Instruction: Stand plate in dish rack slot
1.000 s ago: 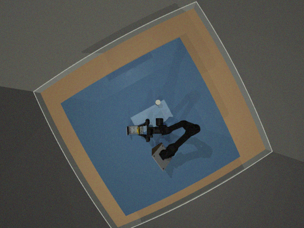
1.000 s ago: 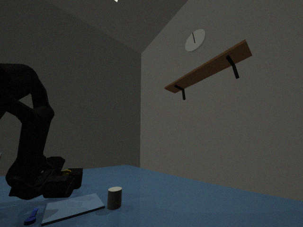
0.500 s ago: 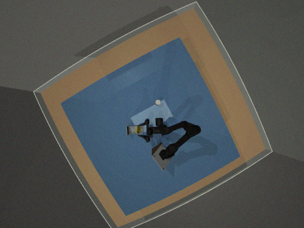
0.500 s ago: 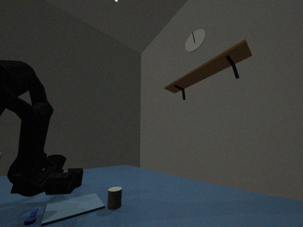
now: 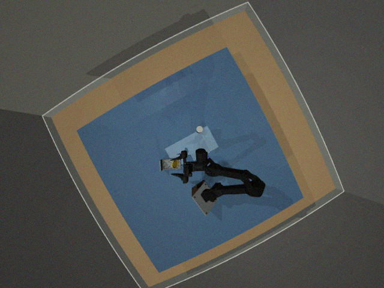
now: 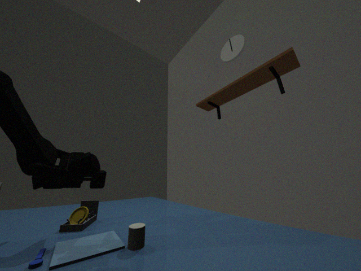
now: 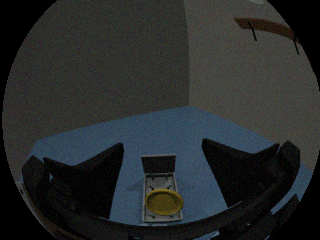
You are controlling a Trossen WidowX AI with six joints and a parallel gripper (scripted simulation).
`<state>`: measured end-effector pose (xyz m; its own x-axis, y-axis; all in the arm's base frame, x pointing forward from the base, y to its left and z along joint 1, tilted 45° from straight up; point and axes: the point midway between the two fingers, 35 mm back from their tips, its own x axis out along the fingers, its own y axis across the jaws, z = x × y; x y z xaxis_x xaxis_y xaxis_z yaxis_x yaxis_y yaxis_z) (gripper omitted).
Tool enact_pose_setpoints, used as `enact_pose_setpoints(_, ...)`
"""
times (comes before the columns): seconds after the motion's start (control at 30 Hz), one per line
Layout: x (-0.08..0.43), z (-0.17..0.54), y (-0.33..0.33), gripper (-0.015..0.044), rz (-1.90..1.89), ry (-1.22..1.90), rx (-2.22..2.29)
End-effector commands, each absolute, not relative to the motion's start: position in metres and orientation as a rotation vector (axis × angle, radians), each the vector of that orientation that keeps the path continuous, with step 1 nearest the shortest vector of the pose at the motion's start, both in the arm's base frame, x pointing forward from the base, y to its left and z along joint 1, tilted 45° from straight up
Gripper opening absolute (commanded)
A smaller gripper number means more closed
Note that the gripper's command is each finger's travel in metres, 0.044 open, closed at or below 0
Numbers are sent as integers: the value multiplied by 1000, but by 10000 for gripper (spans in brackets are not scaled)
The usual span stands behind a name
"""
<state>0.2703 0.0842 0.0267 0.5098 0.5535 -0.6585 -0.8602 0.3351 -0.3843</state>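
The yellow plate (image 5: 175, 163) (image 6: 79, 215) (image 7: 164, 202) rests in the near part of the grey dish rack (image 5: 165, 169) (image 6: 70, 228) (image 7: 159, 164). It leans clearly and is not fully upright. Its lower edge is partly hidden, so I cannot tell whether it sits between one pair of rails. My gripper (image 5: 172, 166) (image 7: 163, 146) is open and empty. In the exterior view it hangs above the rack and clear of the plate. In the wrist view the plate and rack show below and between the spread fingers, apart from both.
A pale blue board (image 5: 208, 139) (image 6: 87, 247) lies beside the rack, with a white-topped cylinder (image 5: 199, 129) (image 6: 136, 236) at its far corner. A blue spoon-like object (image 6: 36, 263) lies near the board. The rack has a tall wall at its far end.
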Motion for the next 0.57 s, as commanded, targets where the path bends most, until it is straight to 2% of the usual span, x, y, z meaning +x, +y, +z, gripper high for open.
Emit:
enact_pose_setpoints(0.0,271,29,87,400,948,496,-760)
enact_pose_setpoints(0.53,257,20,93,400,771,1002,-558)
